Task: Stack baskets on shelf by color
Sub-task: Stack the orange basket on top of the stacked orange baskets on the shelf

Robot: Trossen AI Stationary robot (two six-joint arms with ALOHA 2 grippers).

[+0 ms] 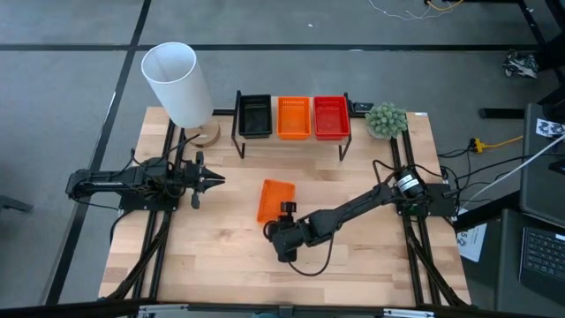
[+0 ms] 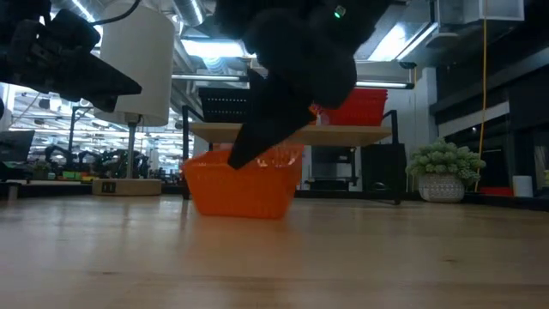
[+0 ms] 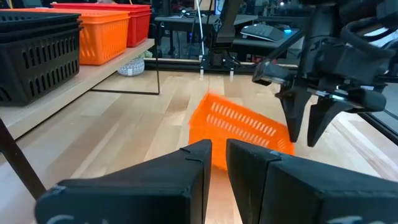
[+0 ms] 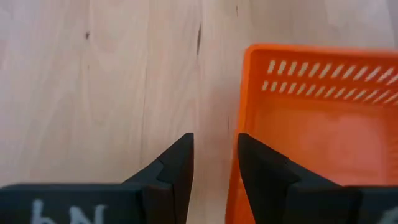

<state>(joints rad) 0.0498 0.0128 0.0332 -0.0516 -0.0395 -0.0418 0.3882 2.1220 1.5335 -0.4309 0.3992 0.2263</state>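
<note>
Trouble, as we judge it, starts nearest us, where the right gripper (image 1: 285, 209) hangs over the near end of the loose orange basket (image 1: 275, 200) on the desk (image 1: 371, 256). Its jaws stand apart with a narrow gap and hold nothing; in its wrist view one jaw lies over the basket's rim (image 4: 244, 93) and the other over bare wood, so the thin wall seems lined up between them. If we descend slightly off, a fingertip could land on the rim and tip or shove the light basket away; a shallow bite on the mesh could also let it swing or drop in transit. The left gripper (image 1: 212, 180) waits well apart on the left side of the desk, jaws nearly closed and empty, so we see little collision risk there. Farther back stands the shelf (image 1: 291, 140), carrying black baskets (image 1: 255, 116), orange baskets (image 1: 294, 117) and red baskets (image 1: 331, 117) side by side. We judge that a tilted carry might catch the orange stack's edge, or nudge its neighbours. Beyond, the white lamp (image 1: 179, 84) and small plant (image 1: 387, 119) flank the shelf; a wide swing could clip them.
</note>
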